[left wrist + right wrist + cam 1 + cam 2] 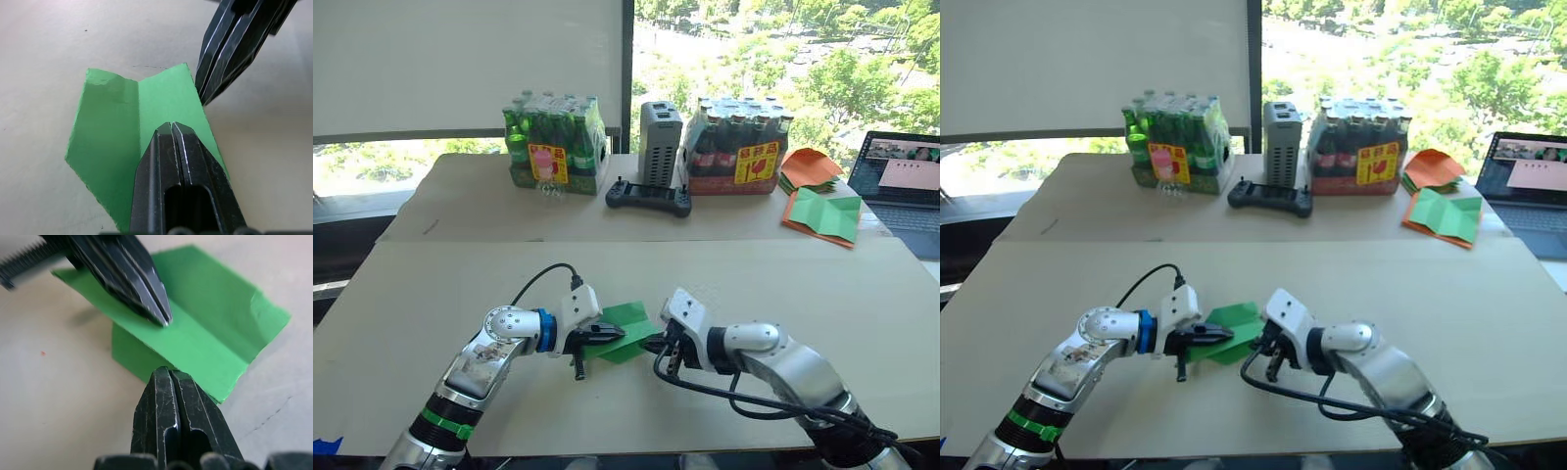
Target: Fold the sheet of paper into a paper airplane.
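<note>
The sheet of paper (pixel 628 321) is bright green and folded, with a crease running along it (pixel 138 112). It lies on the near part of the table (pixel 803 284), between my two arms. My left gripper (pixel 615 334) is shut, its fingertips resting on top of the sheet in the left wrist view (pixel 171 126). My right gripper (pixel 657 345) is also shut. In the right wrist view its tip (pixel 168 370) touches the paper's near edge (pixel 195 347), a short way from the left gripper's tip (pixel 164 319).
Along the far side stand a pack of green bottles (pixel 553 142), a grey box (pixel 661 142), a black controller (pixel 648 197) and a pack of dark bottles (pixel 734 147). At the far right are orange papers (pixel 808 166), a green sheet with orange edges (pixel 822 215) and a laptop (pixel 906 186).
</note>
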{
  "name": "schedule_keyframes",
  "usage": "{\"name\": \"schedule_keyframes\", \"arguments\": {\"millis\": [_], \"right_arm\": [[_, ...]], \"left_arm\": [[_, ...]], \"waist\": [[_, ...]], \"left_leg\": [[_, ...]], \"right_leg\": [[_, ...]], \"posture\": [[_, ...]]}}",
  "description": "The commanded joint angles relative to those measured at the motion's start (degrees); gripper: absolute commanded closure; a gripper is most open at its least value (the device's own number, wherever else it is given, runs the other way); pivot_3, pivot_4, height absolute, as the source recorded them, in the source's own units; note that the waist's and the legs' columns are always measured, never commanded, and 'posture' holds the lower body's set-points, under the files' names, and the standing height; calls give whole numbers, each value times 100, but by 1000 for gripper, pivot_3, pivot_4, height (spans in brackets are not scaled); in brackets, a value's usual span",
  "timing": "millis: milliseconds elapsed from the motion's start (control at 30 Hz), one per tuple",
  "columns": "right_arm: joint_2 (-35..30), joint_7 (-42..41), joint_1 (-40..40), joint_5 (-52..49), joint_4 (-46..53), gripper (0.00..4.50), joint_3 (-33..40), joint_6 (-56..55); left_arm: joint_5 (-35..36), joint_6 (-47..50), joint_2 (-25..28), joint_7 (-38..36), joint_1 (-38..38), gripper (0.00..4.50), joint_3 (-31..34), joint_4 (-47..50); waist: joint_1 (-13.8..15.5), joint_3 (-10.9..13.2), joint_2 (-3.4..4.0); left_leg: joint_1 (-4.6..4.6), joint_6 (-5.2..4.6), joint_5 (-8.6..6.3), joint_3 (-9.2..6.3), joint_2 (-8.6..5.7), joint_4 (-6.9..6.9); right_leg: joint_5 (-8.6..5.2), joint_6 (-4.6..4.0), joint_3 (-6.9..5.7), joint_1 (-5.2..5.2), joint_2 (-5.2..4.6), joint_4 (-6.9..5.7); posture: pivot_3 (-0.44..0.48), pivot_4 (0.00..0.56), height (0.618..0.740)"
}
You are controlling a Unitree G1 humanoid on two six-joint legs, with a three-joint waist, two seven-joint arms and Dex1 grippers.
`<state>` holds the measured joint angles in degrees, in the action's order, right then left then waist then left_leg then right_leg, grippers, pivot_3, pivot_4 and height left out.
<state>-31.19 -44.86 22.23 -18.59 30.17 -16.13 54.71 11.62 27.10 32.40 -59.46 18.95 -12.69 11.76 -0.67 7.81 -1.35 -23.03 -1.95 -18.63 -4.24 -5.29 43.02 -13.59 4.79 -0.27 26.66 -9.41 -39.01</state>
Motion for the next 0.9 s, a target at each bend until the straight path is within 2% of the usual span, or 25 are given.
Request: {"name": "schedule_keyframes", "arguments": {"millis": [33,167,333,567,700,900], "right_arm": [[-49,-239,123,-635,464,4500,346,315],[221,77,297,-765,435,4500,326,368],[315,551,278,-185,92,4500,-354,83],[-33,670,76,394,-502,4500,-793,-362],[35,638,68,511,-728,4500,-845,-558],[175,611,83,575,-805,4500,-886,-619]], "left_arm": [[31,-35,-13,33,5,4468,-94,48],[37,-62,-13,39,16,4468,-121,21],[47,-73,1,55,33,4468,-138,29],[78,-34,41,72,18,4468,-99,116],[110,21,46,106,1,4468,-61,191],[599,539,93,235,-3,4468,419,523]], "waist": [[1,0,0],[0,0,0],[-3,0,0],[-1,0,0],[-17,0,0],[-15,0,0]], "left_leg": [[0,0,0,-1,0,-1],[0,0,0,-1,0,-1],[0,0,0,-2,-1,-1],[-2,0,0,-1,-4,-1],[-2,1,1,-1,-1,-2],[-1,1,1,-1,-1,-2]], "right_leg": [[0,0,-1,-1,0,1],[0,0,-1,-2,-2,2],[0,0,-1,-1,-3,1],[0,0,-1,1,-6,1],[0,0,0,3,-4,0],[0,0,-1,3,-3,0]], "posture": [[0,150,678],[0,150,678],[0,150,678],[0,150,678],[0,150,678],[0,150,678]]}}
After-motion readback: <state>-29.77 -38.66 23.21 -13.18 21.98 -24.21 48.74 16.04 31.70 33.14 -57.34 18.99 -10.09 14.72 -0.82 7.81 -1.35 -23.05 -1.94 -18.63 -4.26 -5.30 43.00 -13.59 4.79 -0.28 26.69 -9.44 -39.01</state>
